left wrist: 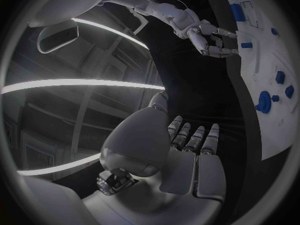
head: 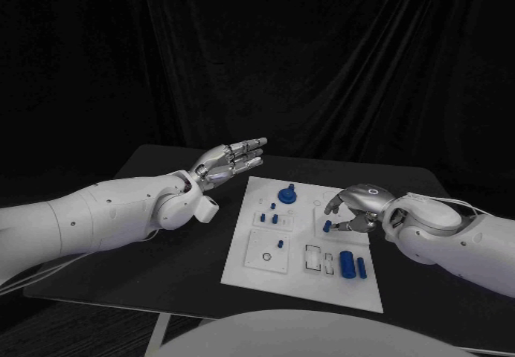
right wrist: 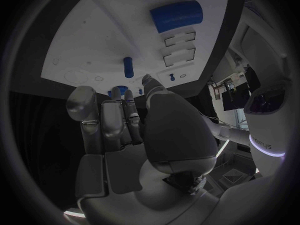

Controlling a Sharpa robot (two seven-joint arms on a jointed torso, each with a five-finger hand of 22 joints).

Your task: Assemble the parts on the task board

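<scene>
The white task board [head: 306, 279] lies mid-table with several blue parts on it: a round knob [head: 288, 195] at its far end, a short peg [head: 281, 243], and a thick cylinder [head: 347, 264] near its right front. My right hand [head: 359, 207] hangs over the board's right side, fingers part open just short of a small blue part [left wrist: 246, 45]. The fingertips do not grip that part yet. My left hand [head: 231, 160] is raised above the table just left of the board's far corner, fingers straight, holding nothing.
Black table [head: 161, 260] stretches left of the board under my left arm. Two rectangular slots [right wrist: 178, 47] sit in the board beside the thick cylinder [right wrist: 177, 15]. A black curtain closes off the back.
</scene>
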